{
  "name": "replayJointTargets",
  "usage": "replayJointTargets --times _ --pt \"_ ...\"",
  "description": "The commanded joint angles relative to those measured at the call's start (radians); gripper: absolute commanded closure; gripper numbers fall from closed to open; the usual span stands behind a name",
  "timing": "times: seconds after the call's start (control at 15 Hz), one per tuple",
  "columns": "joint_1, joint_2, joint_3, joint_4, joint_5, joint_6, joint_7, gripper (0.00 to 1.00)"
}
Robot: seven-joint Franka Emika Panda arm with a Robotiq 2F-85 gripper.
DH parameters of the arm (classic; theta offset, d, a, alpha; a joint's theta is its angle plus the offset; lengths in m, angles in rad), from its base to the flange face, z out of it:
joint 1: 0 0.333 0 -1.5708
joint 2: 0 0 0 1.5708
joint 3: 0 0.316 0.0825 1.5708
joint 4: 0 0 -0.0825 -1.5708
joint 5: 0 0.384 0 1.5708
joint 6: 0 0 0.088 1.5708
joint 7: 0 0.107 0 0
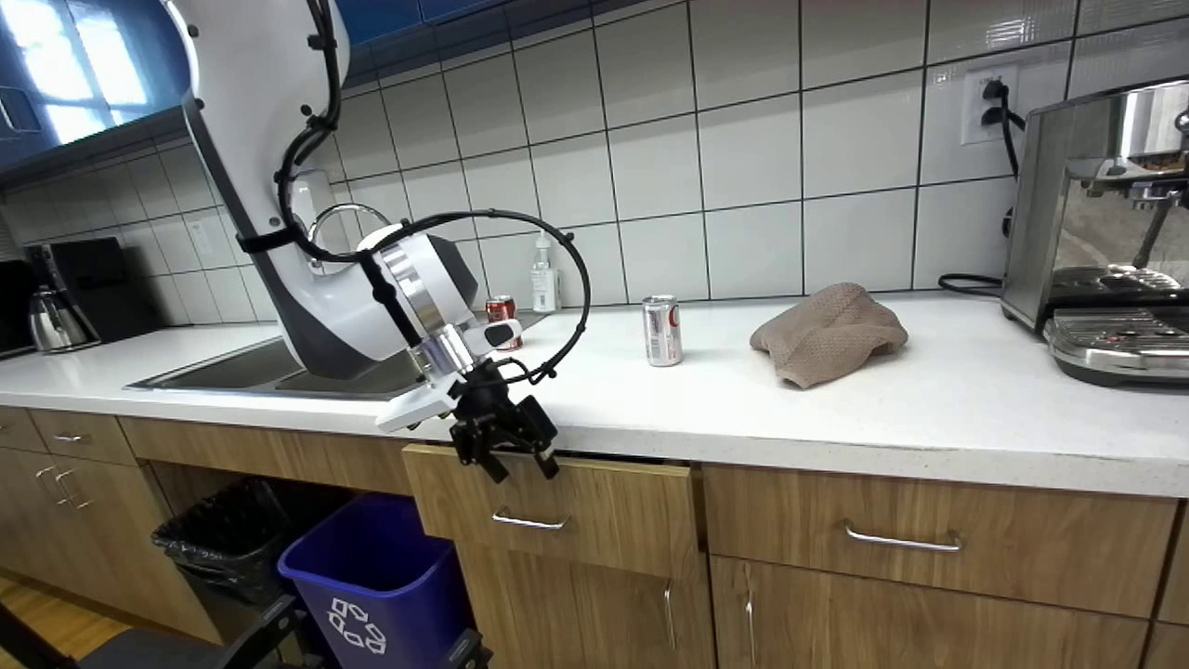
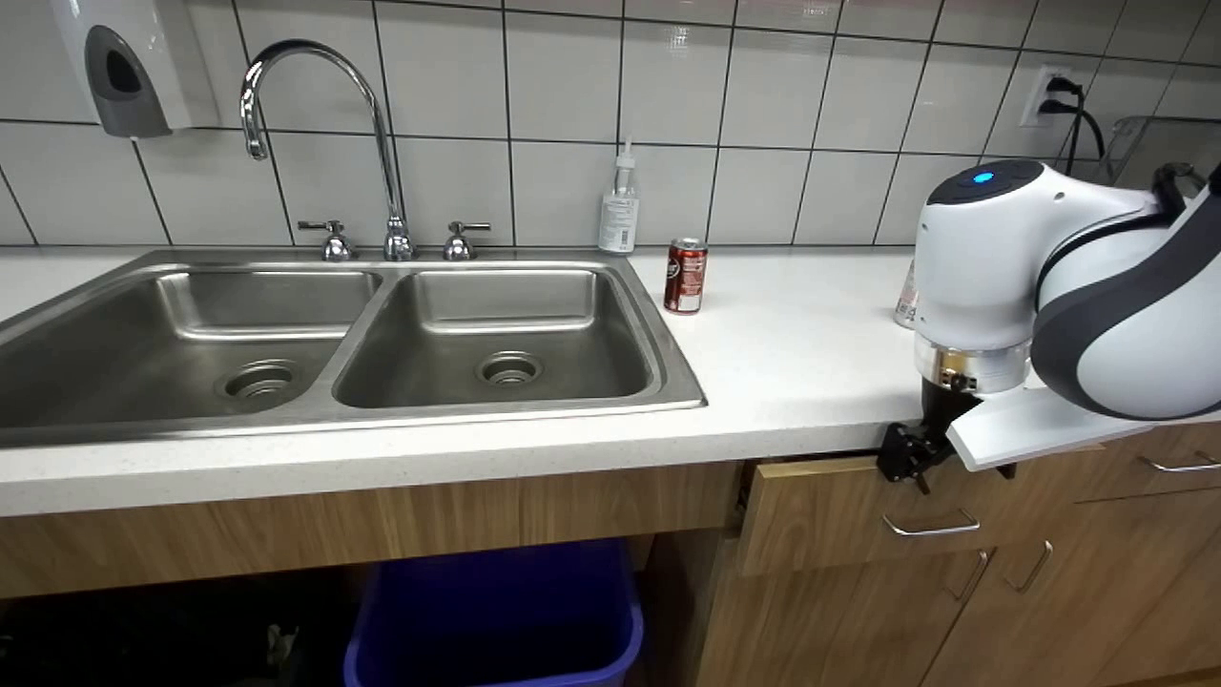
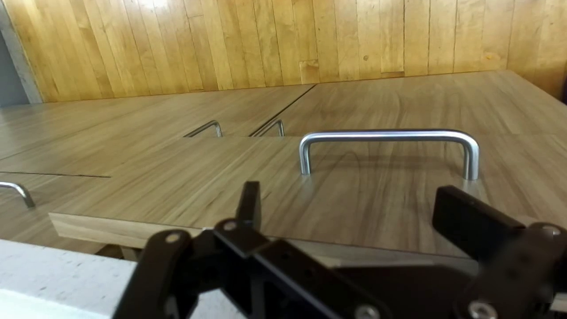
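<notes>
My black gripper (image 1: 522,467) is open and empty, tilted down at the counter's front edge. It is just above and in front of a wooden drawer (image 1: 613,511) that stands slightly pulled out. The drawer's silver bar handle (image 1: 529,522) is below the fingertips and apart from them. In the wrist view, the spread fingers (image 3: 350,195) point toward the drawer front, with the handle (image 3: 390,136) beyond them. An exterior view also shows the gripper (image 2: 965,477) over the drawer (image 2: 820,515), partly hidden by a white plate on the wrist. Whether a finger touches the drawer cannot be told.
A silver can (image 1: 662,331), a brown cloth (image 1: 829,334) and a coffee machine (image 1: 1115,232) stand on the white counter (image 1: 929,427). A red can (image 2: 686,277) and a pump bottle (image 2: 620,210) are beside the sink (image 2: 687,382). A blue bin (image 1: 390,604) is below.
</notes>
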Motion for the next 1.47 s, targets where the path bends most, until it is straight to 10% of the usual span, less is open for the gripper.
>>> replayJointTargets --times 0.0,1.4 --pt "0.010 0.040 -0.017 0.056 -0.011 0.012 0.043 0.00" --pt "-0.001 -0.041 0.018 0.011 0.094 -0.038 -0.093 0.00"
